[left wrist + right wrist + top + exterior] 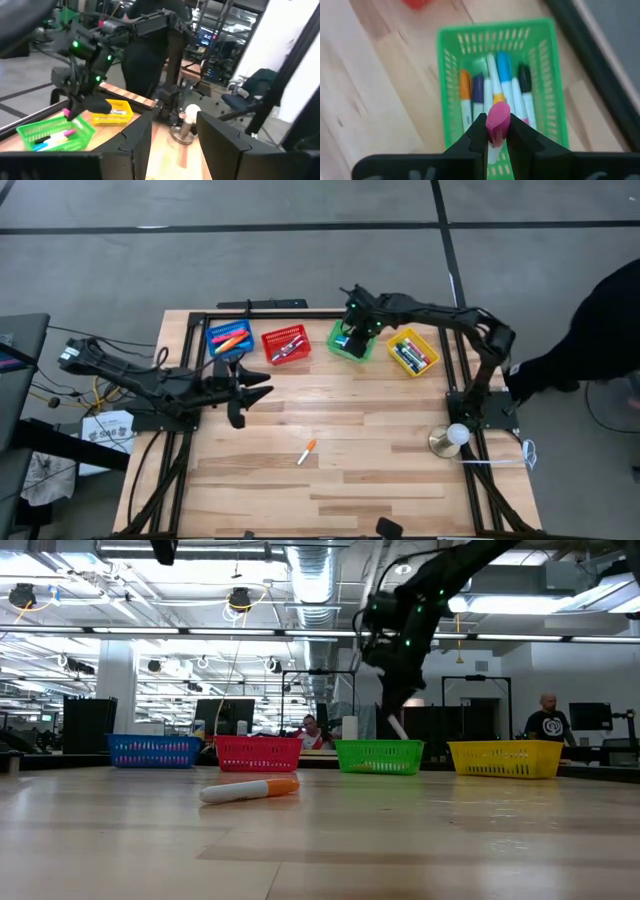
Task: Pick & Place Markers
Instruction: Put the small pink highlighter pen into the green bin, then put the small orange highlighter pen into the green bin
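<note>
- The right gripper [494,134] clenches a pink-capped marker [497,122] between its 2 dark fingers, the white body end poking out past the fingertips and the long axis running along the fingers, down toward the green basket [449,90] beneath it.
- In the low view this marker hangs steeply tilted from the gripper, just above the green basket's rim.
- Inside the green basket lie about 7 white-bodied markers [506,82], roughly parallel along the basket's length, with orange, purple, blue and dark green caps at the same end.
- 1 loose marker [306,451], white body with an orange cap, lies flat on the bare wooden table [400,470], well apart from the baskets; seen from above it sits on a diagonal.
- The blue basket [228,338], red basket [286,344] and yellow basket [413,352] stand in a row with the green one along the table's far edge, each with markers in it.
- The right arm reaches across from its base, wrist bent down over the green basket.
- The left gripper [258,388] hovers high beside the blue basket, jaws parted and empty.
</note>
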